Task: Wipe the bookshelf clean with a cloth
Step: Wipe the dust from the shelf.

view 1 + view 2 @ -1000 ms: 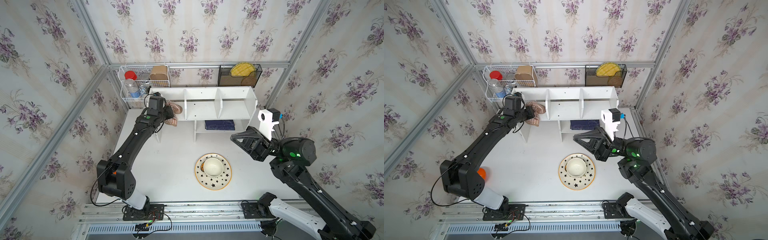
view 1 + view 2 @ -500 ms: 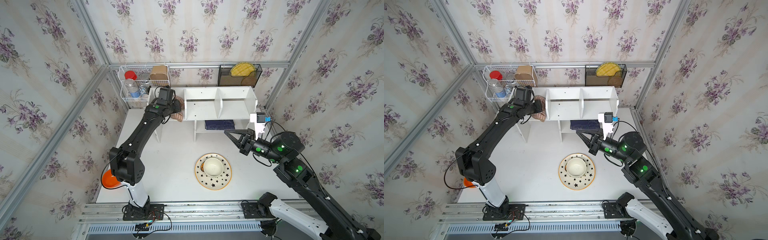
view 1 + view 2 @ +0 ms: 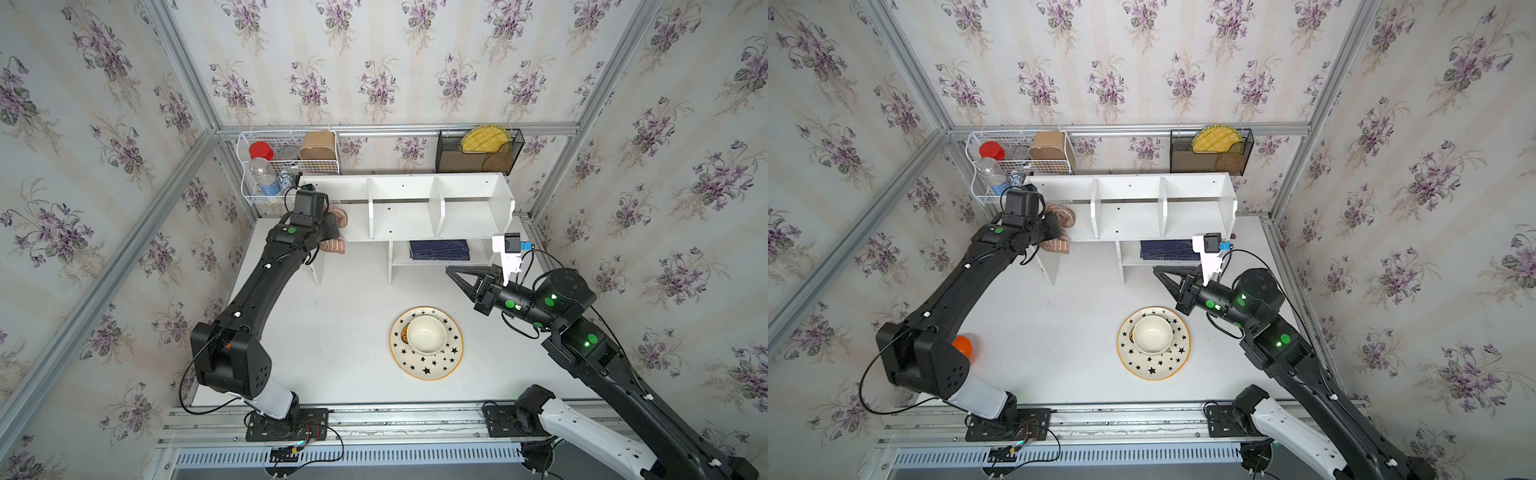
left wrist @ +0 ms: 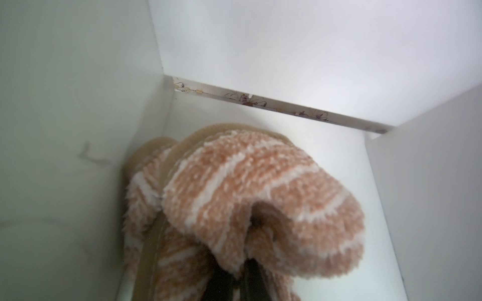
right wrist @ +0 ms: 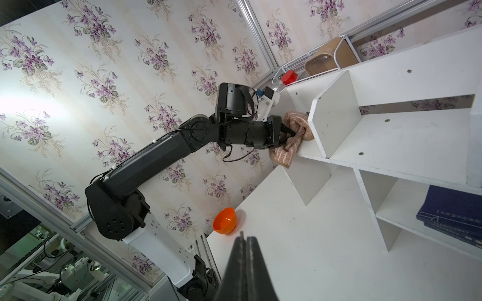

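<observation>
The white bookshelf [image 3: 407,216] [image 3: 1129,216] stands against the back wall. My left gripper [image 5: 292,134] [image 4: 240,276] is shut on the pinkish-tan striped cloth [image 3: 337,246] [image 3: 1059,245] [image 5: 294,130] at the mouth of the left upper compartment. In the left wrist view the bunched cloth [image 4: 260,195] fills the space ahead of the jaws, touching the compartment's floor and left wall [image 4: 78,104]. A fold hangs over the shelf's front edge. My right gripper [image 3: 451,271] [image 3: 1158,271] [image 5: 245,239] is shut and empty, hovering over the table in front of the lower right shelf.
A star-patterned plate [image 3: 426,368] with a cream bowl [image 3: 427,334] sits mid-table. An orange bowl [image 3: 962,345] [image 5: 224,221] lies near the left arm's base. Dark blue books [image 3: 439,249] fill a lower shelf. A white wire basket [image 3: 286,166] and a black mesh rack [image 3: 478,153] hang behind.
The left gripper pushed the cloth deeper into the left compartment, then drew it back toward the front edge. The right arm lowered its wrist and its gripper shifted slightly left.
</observation>
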You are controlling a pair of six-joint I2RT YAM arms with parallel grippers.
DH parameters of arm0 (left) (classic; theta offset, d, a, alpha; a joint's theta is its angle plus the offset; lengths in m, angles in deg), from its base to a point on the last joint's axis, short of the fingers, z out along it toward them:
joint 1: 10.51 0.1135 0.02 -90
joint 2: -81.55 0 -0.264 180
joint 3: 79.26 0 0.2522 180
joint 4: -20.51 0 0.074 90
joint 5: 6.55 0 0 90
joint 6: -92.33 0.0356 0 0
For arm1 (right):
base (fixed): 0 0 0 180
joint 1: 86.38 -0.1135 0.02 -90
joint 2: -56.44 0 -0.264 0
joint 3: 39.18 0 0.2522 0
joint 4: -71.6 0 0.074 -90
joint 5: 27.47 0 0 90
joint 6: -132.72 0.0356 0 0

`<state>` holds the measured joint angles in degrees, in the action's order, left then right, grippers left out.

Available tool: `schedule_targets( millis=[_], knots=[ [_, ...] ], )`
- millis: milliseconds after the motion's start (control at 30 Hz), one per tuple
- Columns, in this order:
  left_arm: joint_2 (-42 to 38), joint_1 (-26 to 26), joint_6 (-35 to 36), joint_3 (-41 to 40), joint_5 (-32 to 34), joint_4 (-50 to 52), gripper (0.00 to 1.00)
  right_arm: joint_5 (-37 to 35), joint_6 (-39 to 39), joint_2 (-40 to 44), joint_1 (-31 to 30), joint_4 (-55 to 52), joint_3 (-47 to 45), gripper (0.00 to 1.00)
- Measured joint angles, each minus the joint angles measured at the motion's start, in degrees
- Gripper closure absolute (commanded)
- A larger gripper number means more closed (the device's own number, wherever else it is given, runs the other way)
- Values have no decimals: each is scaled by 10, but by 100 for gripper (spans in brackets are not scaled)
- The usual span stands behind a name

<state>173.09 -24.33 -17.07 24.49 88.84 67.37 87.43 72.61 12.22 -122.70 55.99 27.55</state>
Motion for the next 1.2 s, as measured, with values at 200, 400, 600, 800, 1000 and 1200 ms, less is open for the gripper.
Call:
schedule_targets(
  millis=[200,400,600,800,1000,1200],
  knots=[
    [76,-1,4,113,-13,31,100,-11,2,9,0,-1,-12,100],
    [130,-33,2,172,-40,40,100,-26,6,34,0,-8,-24,100],
    [92,-60,-2,119,-44,35,100,-32,14,31,0,-12,-32,100],
    [30,-33,1,36,-22,20,100,-33,14,26,0,-17,-35,100],
    [26,3,3,32,-21,21,100,-35,16,26,0,-15,-50,100],
    [90,-4,3,129,-38,47,100,-48,16,34,0,-23,-51,100]
  ],
)
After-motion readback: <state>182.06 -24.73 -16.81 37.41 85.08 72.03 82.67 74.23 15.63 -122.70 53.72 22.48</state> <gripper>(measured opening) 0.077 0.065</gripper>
